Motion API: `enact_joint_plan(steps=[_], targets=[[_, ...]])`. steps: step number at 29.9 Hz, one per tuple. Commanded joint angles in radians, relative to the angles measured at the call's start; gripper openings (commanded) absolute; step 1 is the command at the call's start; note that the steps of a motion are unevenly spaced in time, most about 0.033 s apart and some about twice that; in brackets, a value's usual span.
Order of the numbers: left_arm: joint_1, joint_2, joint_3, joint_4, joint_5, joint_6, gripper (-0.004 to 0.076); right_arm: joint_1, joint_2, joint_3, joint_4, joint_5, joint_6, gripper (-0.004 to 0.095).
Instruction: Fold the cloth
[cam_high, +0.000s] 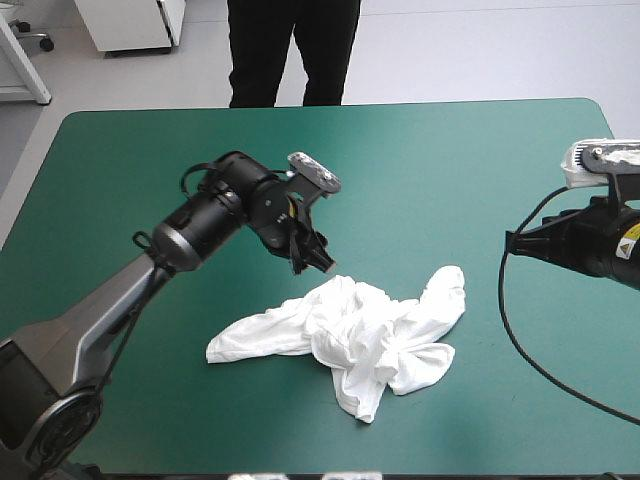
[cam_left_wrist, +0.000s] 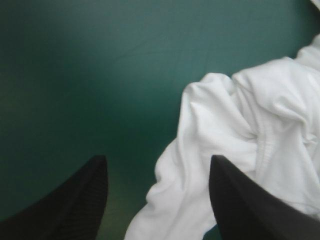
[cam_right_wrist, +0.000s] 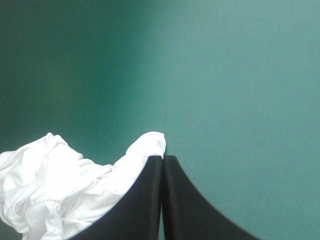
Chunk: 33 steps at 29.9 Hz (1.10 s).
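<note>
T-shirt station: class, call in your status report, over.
Left pincer open, hovering over the T-shirt's edge. Right pincer shut, empty, clear of it. T-shirt a crumpled heap, unfolded. Nothing in the way.

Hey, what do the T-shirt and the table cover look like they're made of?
T-shirt: soft white knit, likely cotton, matte; it slumps in loose, rounded wrinkles. Cover: smooth teal-green sheet, matte with soft glare, lying flat without creases; perhaps coated fabric or a rubbery mat, can't say which.

T-shirt (cam_high: 352, 338) plain white; cover (cam_high: 450, 180) teal-green; fingers (cam_left_wrist: 75, 205) black, finely ribbed
</note>
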Motion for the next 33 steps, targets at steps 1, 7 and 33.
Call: enact_joint_plan(steps=[1,7,33], targets=[[0.067,-0.114,-0.017,-0.012,0.054,-0.045,0.0436,-0.009,-0.006,-0.024,-0.016,-0.003,-0.001,-0.0013],[0.134,-0.240,0.168,0.000,0.054,-0.084,0.0407,-0.009,-0.006,-0.024,-0.021,-0.003,-0.001,-0.0013],[0.139,-0.375,0.812,-0.034,-0.262,-0.300,0.0389,-0.009,-0.006,-0.024,-0.022,-0.003,-0.001,-0.0013]])
